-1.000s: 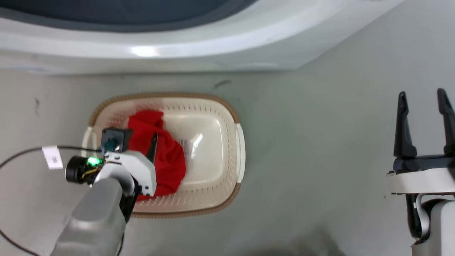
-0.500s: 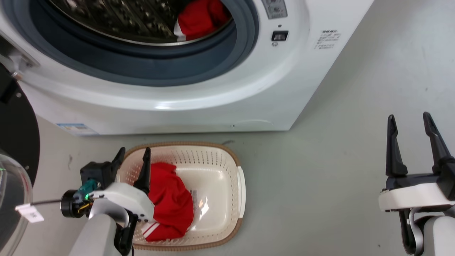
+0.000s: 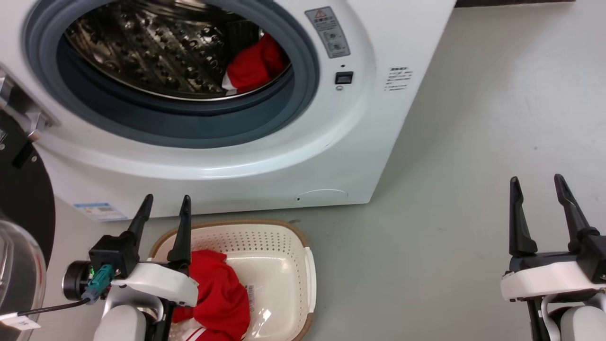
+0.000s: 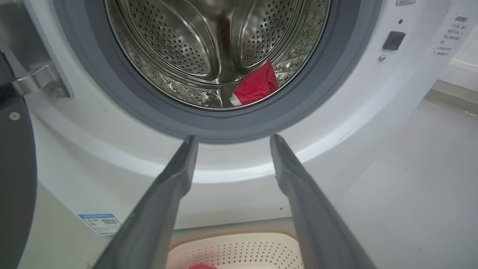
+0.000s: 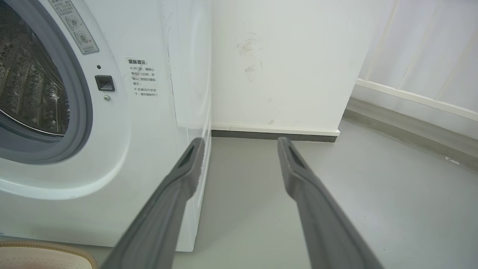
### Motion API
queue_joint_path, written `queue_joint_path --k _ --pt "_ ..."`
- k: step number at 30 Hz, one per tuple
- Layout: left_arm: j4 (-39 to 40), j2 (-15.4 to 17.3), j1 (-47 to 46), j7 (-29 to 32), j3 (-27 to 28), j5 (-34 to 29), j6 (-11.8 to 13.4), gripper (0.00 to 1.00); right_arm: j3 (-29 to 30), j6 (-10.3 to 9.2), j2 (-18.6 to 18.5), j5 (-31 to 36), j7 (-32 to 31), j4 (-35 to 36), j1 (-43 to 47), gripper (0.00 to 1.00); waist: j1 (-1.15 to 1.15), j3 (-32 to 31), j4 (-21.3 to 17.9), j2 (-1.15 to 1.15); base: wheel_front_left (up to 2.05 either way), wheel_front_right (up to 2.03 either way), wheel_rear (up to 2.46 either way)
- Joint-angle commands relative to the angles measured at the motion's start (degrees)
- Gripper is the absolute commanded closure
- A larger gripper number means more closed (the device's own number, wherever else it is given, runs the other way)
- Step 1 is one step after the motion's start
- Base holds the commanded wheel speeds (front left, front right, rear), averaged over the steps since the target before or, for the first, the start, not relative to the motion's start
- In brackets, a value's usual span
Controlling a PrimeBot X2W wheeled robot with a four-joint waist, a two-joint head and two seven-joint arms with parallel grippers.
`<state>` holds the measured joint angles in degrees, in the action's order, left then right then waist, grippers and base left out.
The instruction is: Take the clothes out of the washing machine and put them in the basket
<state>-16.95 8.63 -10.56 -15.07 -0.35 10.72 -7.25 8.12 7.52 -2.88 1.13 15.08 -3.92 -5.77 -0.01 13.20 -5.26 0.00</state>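
Note:
The white washing machine (image 3: 360,118) stands with its door open. One red garment (image 3: 253,66) lies at the right of the steel drum, also seen in the left wrist view as a red garment (image 4: 255,86). A second red garment (image 3: 222,298) lies in the left half of the cream basket (image 3: 284,241) on the floor before the washer. My left gripper (image 3: 163,202) is open and empty, raised over the basket's left rim and pointing at the washer. My right gripper (image 3: 536,183) is open and empty, off to the right above the floor.
The black-rimmed glass door (image 3: 19,222) hangs open at the left. A cable with a white tag (image 3: 19,322) trails from my left wrist. Grey floor (image 3: 450,213) spreads to the right of the washer, with a white wall (image 5: 283,63) behind it.
The head camera has tilted up, so the drum has come into view and the basket sits lower. My left gripper has lifted off the garment in the basket and now points at the washer.

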Motion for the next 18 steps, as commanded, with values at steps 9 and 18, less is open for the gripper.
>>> queue_joint_path --k 9,18 --pt "1.7 3.6 -3.6 -0.2 -2.6 -0.6 -0.2 0.0 -1.3 -0.05 0.0 -2.2 0.1 0.4 0.2 0.0 0.01 1.8 -4.0 0.0 0.0 0.0 0.0" --pt "-4.8 13.0 -19.4 2.4 -8.9 2.8 -0.2 0.0 -2.5 -0.05 0.0 -4.8 0.1 0.7 -2.3 0.0 0.01 9.8 -9.9 0.0 0.0 0.0 0.0"
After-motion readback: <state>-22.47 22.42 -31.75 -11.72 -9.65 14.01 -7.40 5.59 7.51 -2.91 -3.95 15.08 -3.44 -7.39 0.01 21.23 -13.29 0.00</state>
